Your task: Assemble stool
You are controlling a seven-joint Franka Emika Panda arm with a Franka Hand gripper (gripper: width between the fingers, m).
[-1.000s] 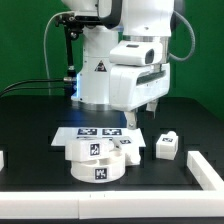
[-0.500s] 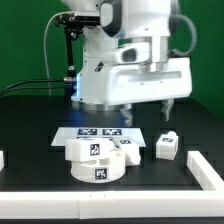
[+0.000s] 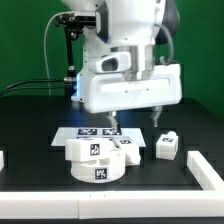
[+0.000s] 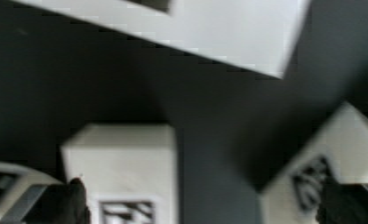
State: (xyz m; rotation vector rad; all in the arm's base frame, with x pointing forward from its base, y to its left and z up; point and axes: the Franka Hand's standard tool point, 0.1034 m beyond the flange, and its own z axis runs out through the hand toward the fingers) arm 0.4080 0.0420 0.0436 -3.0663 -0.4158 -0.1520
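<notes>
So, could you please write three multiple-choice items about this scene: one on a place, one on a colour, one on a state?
1. Where does the marker board lie, relative to the round seat?
A. behind it, farther from the exterior camera
B. in front of it
C. on top of it

2. What colour is the table surface?
A. white
B. black
C. green

3. What is the state of the gripper?
A. open and empty
B. shut on a leg
C. shut on the seat

Answers: 1 A, the board shows beyond the seat. 2 B, the bare surface is black. 3 A, both views show the jaws wide apart, gripping nothing.
</notes>
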